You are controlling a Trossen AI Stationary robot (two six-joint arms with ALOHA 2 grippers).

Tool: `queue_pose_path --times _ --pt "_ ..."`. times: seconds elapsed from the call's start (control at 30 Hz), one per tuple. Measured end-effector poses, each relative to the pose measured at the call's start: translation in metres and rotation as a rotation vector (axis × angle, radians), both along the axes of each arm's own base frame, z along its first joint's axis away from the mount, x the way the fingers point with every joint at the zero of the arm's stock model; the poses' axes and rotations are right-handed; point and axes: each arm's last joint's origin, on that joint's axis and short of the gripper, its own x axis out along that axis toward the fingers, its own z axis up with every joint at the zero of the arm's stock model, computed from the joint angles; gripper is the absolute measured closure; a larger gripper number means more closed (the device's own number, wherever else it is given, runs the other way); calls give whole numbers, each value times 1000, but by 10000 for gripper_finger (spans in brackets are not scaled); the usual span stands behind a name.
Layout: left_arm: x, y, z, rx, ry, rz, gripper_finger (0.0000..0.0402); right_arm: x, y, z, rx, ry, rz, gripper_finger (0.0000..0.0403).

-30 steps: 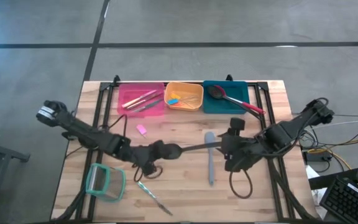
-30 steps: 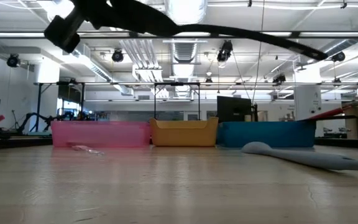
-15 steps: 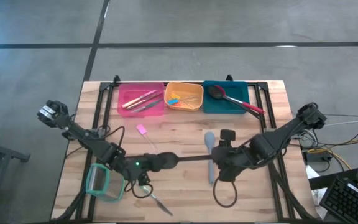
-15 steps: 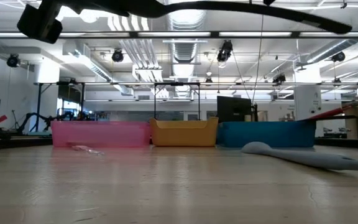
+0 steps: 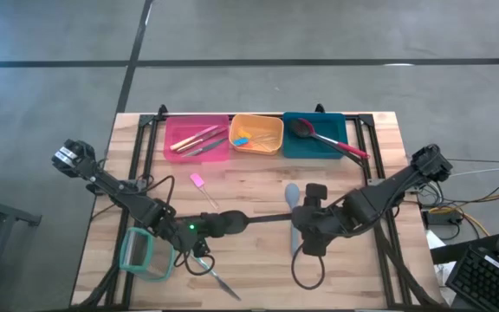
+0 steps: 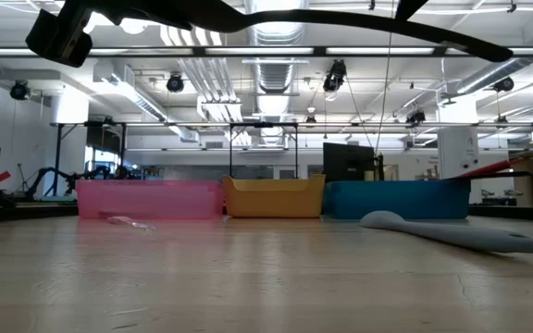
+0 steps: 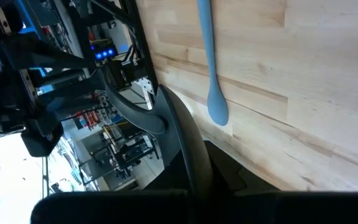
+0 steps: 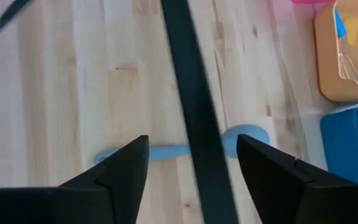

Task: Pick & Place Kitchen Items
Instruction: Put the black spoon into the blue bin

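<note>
as the right gripper (image 5: 306, 245) moved over the grey spatula (image 5: 294, 215), its fingers stood wide, empty. left gripper (image 5: 199, 256), holding a black utensil (image 5: 262, 219), retreated; handover looked next.

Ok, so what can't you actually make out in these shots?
- High view: most of the grey spatula's handle, covered by the right end effector.
- High view: the far end of the black utensil held by the left end effector, lost against the right arm.
- Low view: what lies in the bins, hidden by their walls; both arms are cut off by the top edge.
- High view: the pieces in the orange bin, too small.
</note>
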Motion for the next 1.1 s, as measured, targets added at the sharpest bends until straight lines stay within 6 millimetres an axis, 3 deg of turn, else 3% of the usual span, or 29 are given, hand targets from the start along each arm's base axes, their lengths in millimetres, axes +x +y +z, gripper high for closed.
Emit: queue_pose_path --times 0.27,0.43,0.63,0.83,1.1 --pt "0 0 0 -5 0 2 390 5 -13 -9 -16 27 -42 133" --pt "0 0 0 -5 1 3 390 6 -17 -23 7 73 -36 143" --pt "0 0 0 -22 0 11 390 6 -18 -26 -7 82 -18 204" --pt "-1 1 -1 -42 4 20 389 7 -19 -25 -21 97 45 326" --pt "0 0 0 -118 -18 42 336 6 -22 -23 -30 105 32 326"
